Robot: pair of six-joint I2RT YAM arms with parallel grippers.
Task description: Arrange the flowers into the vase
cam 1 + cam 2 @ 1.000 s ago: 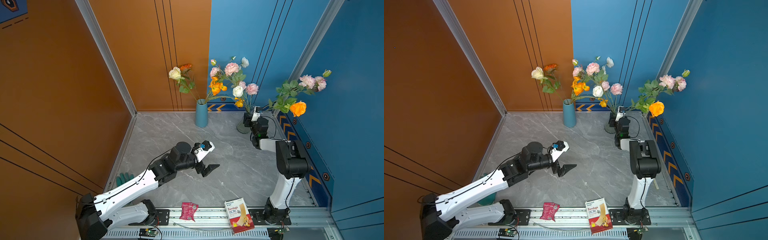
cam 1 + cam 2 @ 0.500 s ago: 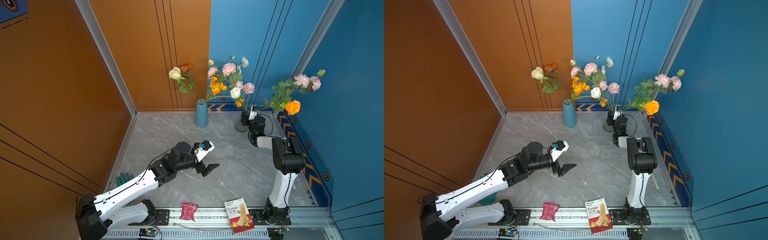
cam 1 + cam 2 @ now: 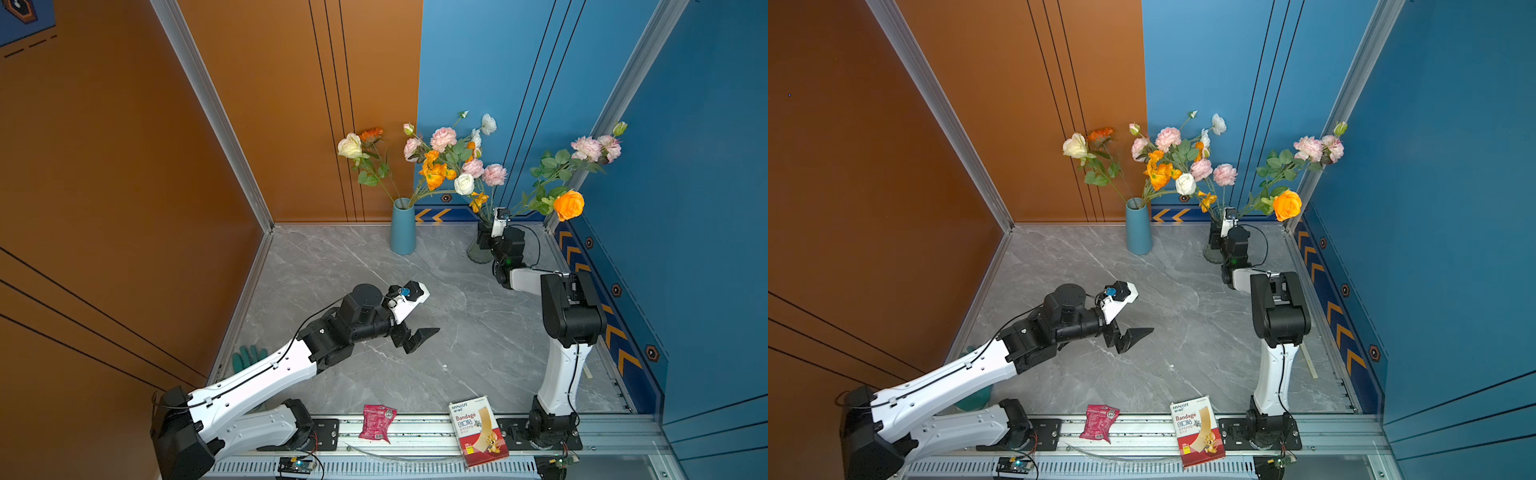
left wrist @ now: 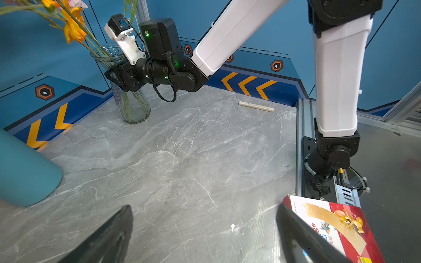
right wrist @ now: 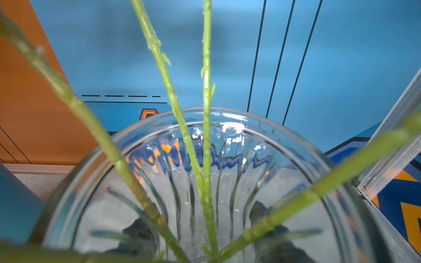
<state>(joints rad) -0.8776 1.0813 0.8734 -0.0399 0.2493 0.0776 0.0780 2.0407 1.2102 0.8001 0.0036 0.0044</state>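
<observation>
Right pincer clamps the neck of the clear ribbed glass vase: shift it slowly, upright, lest the green-stemmed flowers tip out; left pincer hangs open, empty.

Glass vase: clear, ribbed, glossy. Blue vase: matt, seemingly ceramic. Flowers: cloth-like petals, waxy plastic stems. Tabletop: smooth grey marble-look slab, faint sheen. Rail at its near edge: brushed metal. Bandage box: glossy printed card. Red packet: crinkled shiny film. Arm shells: smooth white plastic, with matt black joints.
</observation>
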